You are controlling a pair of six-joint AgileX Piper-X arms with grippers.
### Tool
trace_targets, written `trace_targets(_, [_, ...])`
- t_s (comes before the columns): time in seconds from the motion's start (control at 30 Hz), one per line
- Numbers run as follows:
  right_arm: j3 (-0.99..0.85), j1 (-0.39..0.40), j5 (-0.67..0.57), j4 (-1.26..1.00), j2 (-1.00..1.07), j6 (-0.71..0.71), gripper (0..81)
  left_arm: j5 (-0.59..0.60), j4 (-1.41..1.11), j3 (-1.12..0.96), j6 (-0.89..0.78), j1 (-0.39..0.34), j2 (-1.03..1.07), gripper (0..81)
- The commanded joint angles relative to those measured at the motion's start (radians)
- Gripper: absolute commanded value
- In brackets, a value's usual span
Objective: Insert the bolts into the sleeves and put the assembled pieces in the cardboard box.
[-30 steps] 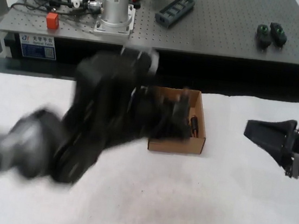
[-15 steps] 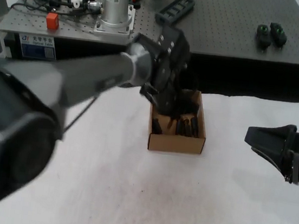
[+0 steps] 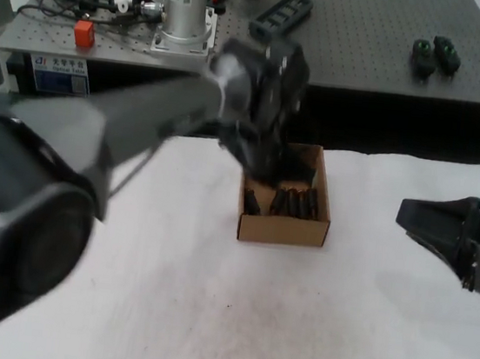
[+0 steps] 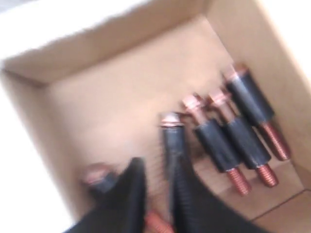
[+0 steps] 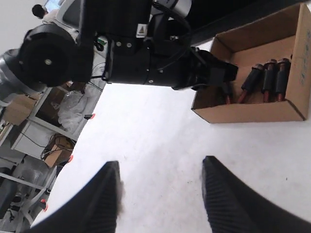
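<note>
Left gripper (image 4: pixel 156 170) is positioned inside the open brown cardboard box (image 4: pixel 121 43), with its fingers parted by a narrow gap and nothing clamped. Black sleeves with copper-coloured bolts through them (image 4: pixel 243 141) are laid on the box floor: one just beyond the fingertips, three side by side next to it, another half hidden by a finger. Right gripper (image 5: pixel 160 194) is held well apart from the box, spread wide and empty. The box is set on white cloth (image 3: pixel 206 315). A grey perforated metal table (image 3: pixel 369 55) is seen behind.

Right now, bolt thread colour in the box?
Threads are copper-coloured; left wrist view shows best.
</note>
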Motion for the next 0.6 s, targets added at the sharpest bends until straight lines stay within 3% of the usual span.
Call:
trace_targets(0.0, [-0.003, -0.001, -0.012, 0.006, -0.077, -0.034, 38.2, -0.074, 0.090, -0.013, 0.028, 0.012, -0.127, 0.2])
trace_targets(0.13, [-0.003, -0.001, 0.004, 0.041, -0.171, -0.080, 33.4, -0.087, 0.058, 0.146, 0.059, 0.024, -0.298, 0.3])
trace_targets(0.3, [-0.002, -0.001, 0.008, 0.237, -0.274, -0.209, 25.3, -0.101, -0.157, 0.560, 0.025, 0.026, -0.597, 0.3])
trace_targets(0.47, [0.001, -0.001, 0.055, 0.446, -0.350, -0.377, 10.1, -0.099, -0.374, 1.050, -0.032, 0.026, -0.969, 0.3])
trace_targets(0.57, [0.032, -0.001, 0.043, 0.496, -0.409, -0.376, 2.3, -0.069, -0.393, 1.253, -0.067, 0.026, -1.174, 0.3])
